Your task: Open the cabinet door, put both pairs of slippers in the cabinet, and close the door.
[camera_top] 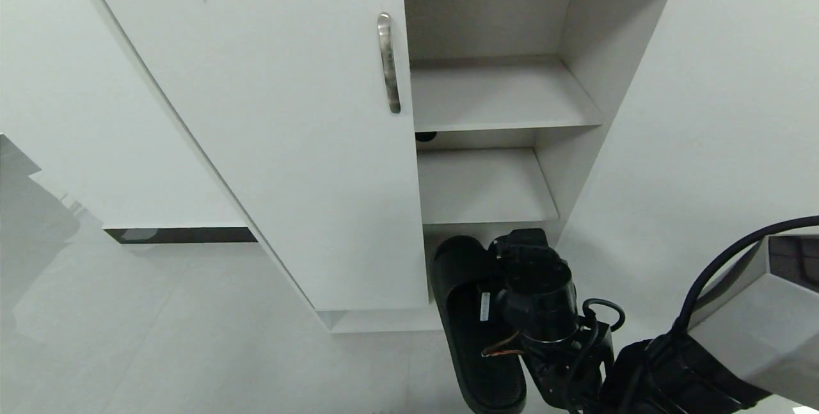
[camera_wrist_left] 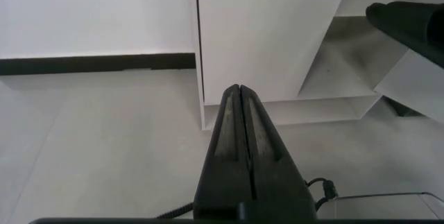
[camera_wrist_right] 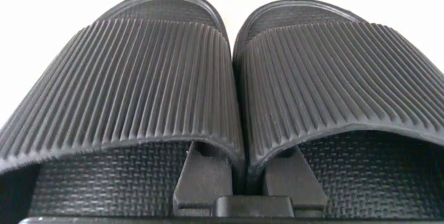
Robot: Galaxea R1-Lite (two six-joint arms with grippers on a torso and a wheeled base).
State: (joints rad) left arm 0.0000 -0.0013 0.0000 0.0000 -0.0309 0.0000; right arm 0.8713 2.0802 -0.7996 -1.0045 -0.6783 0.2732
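The pair of black ribbed rubber slippers (camera_wrist_right: 166, 78) is pinched by its inner walls in the right claw (camera_wrist_right: 246, 179). Its toes are at the white cabinet's (camera_top: 499, 100) bottom bay, which lies open at 12 o'clock. The closed left door (camera_top: 269, 113) edges it at 9 o'clock. The left claw (camera_wrist_left: 240, 134) is pressed together.

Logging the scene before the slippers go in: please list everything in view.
cabinet: one, white, straight ahead
closed door: one, white, cabinet's left half
open door: one, white, swung out on the right
handle: one, silver metal, closed door's right edge
shelves: two, white, open right half
slippers: one pair, black, ribbed straps, side by side, low at the bottom opening
dark object: one, black, behind the closed door's edge; too hidden to identify
floor: light grey, glossy
baseboard: dark strip, left of cabinet
left gripper: black, shut, before the cabinet base
right gripper: black, shut on the slippers
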